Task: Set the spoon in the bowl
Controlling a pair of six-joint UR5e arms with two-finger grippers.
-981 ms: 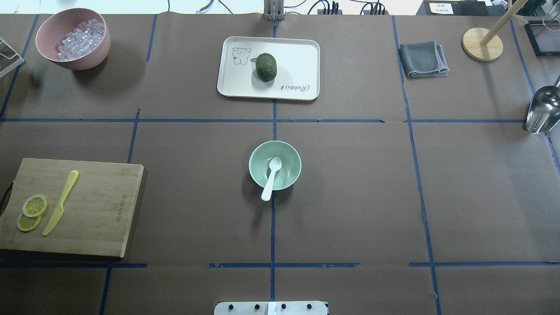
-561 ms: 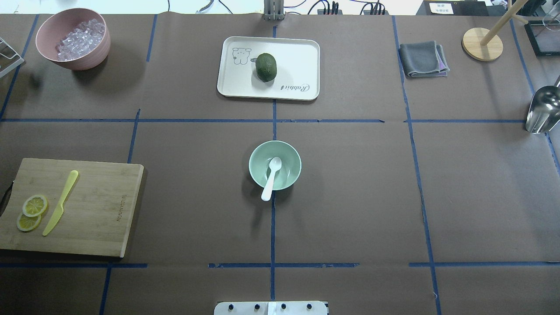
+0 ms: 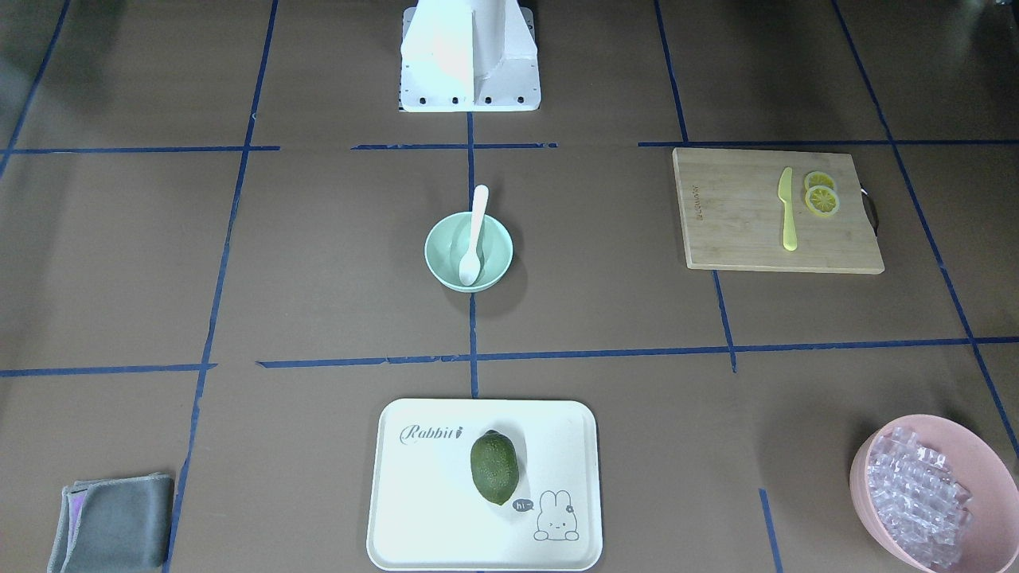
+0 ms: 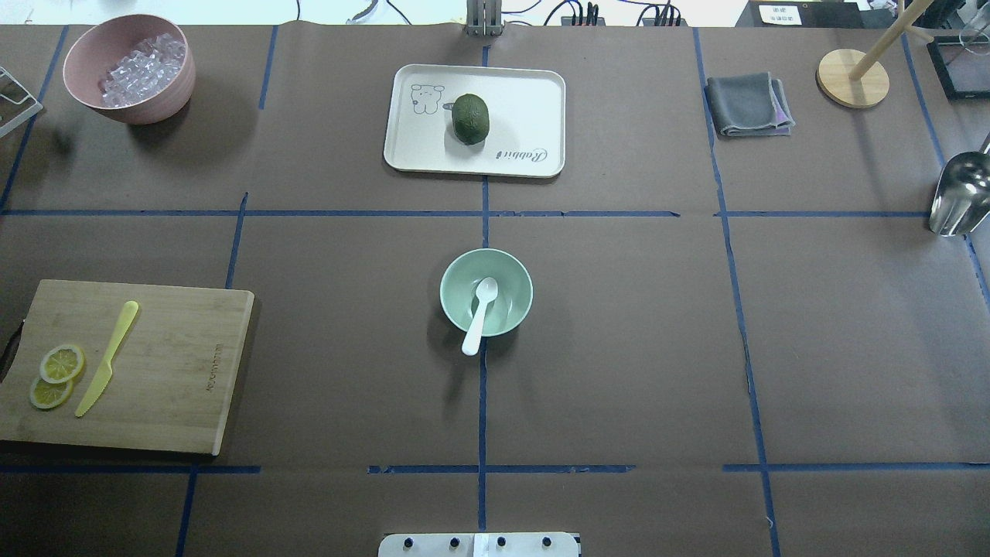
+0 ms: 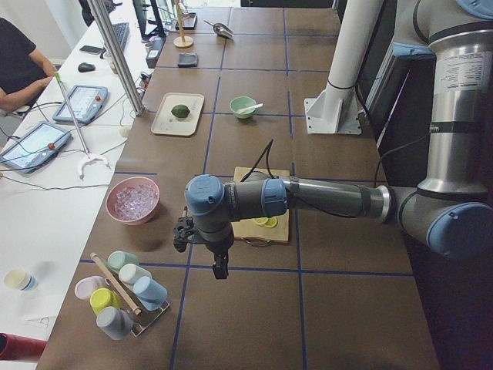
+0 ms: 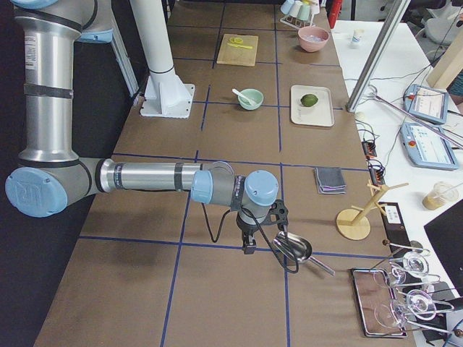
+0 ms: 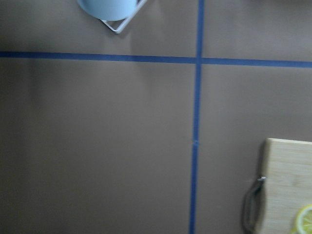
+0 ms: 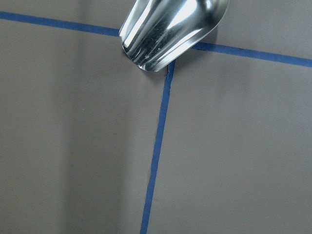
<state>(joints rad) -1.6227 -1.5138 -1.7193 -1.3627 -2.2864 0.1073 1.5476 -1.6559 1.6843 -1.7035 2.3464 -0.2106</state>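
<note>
The white spoon [image 4: 479,312] lies in the mint-green bowl [image 4: 520,298] at the table's middle, scoop inside and handle resting over the near rim. It shows the same in the front-facing view: spoon [image 3: 476,231], bowl [image 3: 495,248]. No gripper shows in those two views. My left gripper [image 5: 219,270] hangs far off by the cutting board's outer end. My right gripper [image 6: 248,247] hangs far off by the metal scoop. I cannot tell whether either is open or shut. Neither is near the bowl.
A cutting board [image 4: 170,363] with a yellow-green knife [image 4: 108,357] and lemon slices [image 4: 56,375] lies front left. A pink bowl [image 4: 162,97] of clear pieces, a tray [image 4: 534,93] with a green fruit [image 4: 470,117], a grey cloth [image 4: 749,104] and a metal scoop [image 4: 959,193] lie around.
</note>
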